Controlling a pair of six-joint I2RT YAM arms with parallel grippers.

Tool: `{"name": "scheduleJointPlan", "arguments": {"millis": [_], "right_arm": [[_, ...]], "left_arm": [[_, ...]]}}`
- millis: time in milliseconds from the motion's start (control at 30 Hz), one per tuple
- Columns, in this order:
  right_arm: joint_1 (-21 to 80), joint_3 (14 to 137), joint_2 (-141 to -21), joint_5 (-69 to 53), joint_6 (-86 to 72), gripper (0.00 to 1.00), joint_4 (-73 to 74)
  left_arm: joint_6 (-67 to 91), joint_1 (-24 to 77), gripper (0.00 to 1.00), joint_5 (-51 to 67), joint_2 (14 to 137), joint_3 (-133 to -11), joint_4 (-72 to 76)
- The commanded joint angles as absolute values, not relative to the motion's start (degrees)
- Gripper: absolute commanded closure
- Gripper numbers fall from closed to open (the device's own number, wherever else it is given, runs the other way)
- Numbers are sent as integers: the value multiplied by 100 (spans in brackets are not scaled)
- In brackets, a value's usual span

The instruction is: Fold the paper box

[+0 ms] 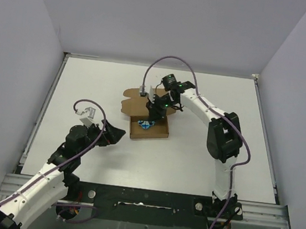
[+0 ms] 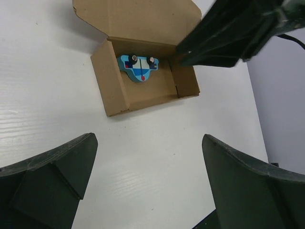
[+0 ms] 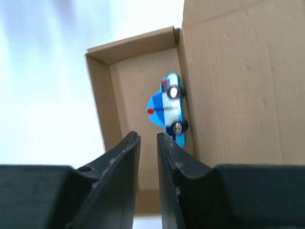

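Observation:
The paper box (image 1: 159,131) is brown cardboard, a shallow open tray with its lid flap (image 1: 135,98) lying back behind it. A small blue toy car (image 1: 146,125) lies inside, against the rear wall. My right gripper (image 1: 154,114) hangs over the tray's rear part. In the right wrist view its jaws (image 3: 147,136) stand a narrow gap apart with nothing between them, above the tray floor (image 3: 128,90) and just left of the car (image 3: 167,107). My left gripper (image 1: 118,134) is wide open over bare table in front of and to the left of the box (image 2: 112,81), holding nothing (image 2: 148,139).
The white table (image 1: 222,95) is bounded by grey walls at the back and sides. A dark rail (image 1: 148,195) runs along the near edge by the arm bases. In the left wrist view the right arm (image 2: 228,33) looms over the box's right rear corner.

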State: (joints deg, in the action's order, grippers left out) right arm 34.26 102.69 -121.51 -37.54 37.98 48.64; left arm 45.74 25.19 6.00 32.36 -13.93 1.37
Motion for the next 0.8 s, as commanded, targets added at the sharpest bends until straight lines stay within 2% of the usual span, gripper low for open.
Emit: {"name": "scheduleJointPlan", "arguments": {"millis": [0, 167, 233, 300, 433, 567, 767], "right_arm": [[2549, 9746, -10872, -5583, 3360, 72, 4416], [1355, 8765, -10434, -6405, 1985, 40, 2775], [950, 8591, -10494, -6551, 1474, 29, 2295], [621, 8554, -10644, -6624, 990, 22, 1949], [502, 8945, -11193, -6774, 888, 19, 2061], [632, 9494, -11788, -6726, 1052, 19, 2413], [829, 10276, -12510, -6490, 1464, 22, 3304]], "left_arm": [[4382, 2204, 6, 691, 3920, -1990, 1027], [4706, 935, 9, 2132, 5331, -2475, 1983], [4802, 470, 15, 2648, 5923, -2644, 2439], [4841, 156, 22, 3079, 6365, -2869, 2810], [4425, -10, 29, 3492, 7195, -3520, 2722], [4075, -137, 43, 3866, 8011, -4175, 2613], [3814, -246, 46, 4177, 8989, -4822, 2477]]}}
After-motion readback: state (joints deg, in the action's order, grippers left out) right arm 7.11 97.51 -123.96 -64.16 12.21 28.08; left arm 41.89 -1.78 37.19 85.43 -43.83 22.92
